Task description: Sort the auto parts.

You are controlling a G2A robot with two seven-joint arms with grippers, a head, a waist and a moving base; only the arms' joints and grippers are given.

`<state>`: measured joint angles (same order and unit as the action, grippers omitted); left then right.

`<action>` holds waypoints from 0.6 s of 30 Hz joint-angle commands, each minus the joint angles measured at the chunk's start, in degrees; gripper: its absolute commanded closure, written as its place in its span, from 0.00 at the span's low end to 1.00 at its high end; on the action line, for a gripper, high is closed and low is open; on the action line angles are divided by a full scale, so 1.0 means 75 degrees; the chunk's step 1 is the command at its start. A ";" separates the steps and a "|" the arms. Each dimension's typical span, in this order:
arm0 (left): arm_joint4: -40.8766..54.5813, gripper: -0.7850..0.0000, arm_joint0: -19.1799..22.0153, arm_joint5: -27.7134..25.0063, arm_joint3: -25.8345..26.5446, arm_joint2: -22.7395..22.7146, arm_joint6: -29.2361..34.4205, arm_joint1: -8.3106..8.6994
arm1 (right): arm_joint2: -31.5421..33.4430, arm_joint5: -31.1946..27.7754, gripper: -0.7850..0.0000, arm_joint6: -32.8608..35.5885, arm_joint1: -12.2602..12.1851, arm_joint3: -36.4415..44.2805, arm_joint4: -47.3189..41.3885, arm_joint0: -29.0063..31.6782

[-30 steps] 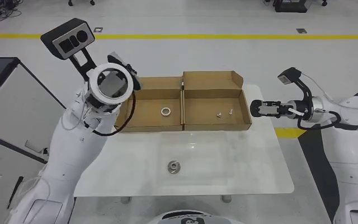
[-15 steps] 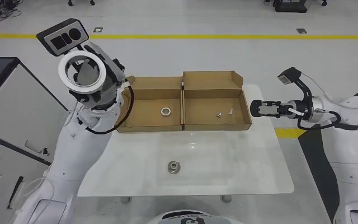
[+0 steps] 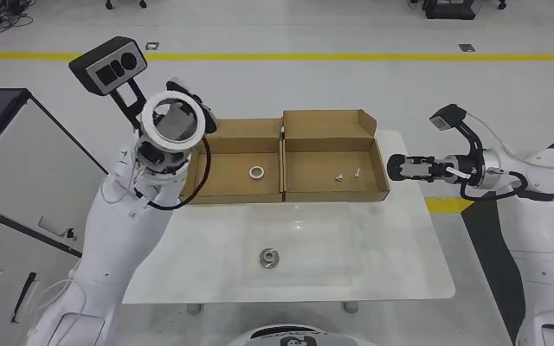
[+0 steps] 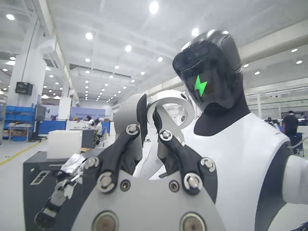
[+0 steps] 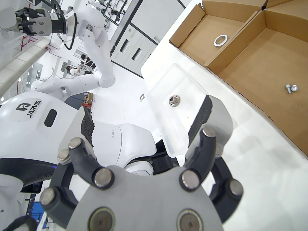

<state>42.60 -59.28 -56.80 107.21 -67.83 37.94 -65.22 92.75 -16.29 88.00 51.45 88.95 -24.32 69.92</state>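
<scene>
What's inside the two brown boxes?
The left box holds one metal ring. The right box holds two small screws. From above, the left arm covers the left box's outer far corner, so anything there is hidden.

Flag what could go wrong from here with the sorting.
1. The left gripper pinches the large metal ring by only one wall, high up beside the left cardboard box; a slip could drop it off the table.
2. Released from that height, it might strike the small ring in the box.
</scene>
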 commanded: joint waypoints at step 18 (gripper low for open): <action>-0.1515 1.00 0.0069 0.0284 -0.0161 -0.0376 0.1147 -0.0015 | 0.0000 0.0000 0.00 0.0000 0.0000 0.0000 0.0000 0.0000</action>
<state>33.15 -58.65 -54.95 105.77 -70.60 46.77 -65.31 92.75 -16.29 88.00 51.45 88.95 -24.32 69.92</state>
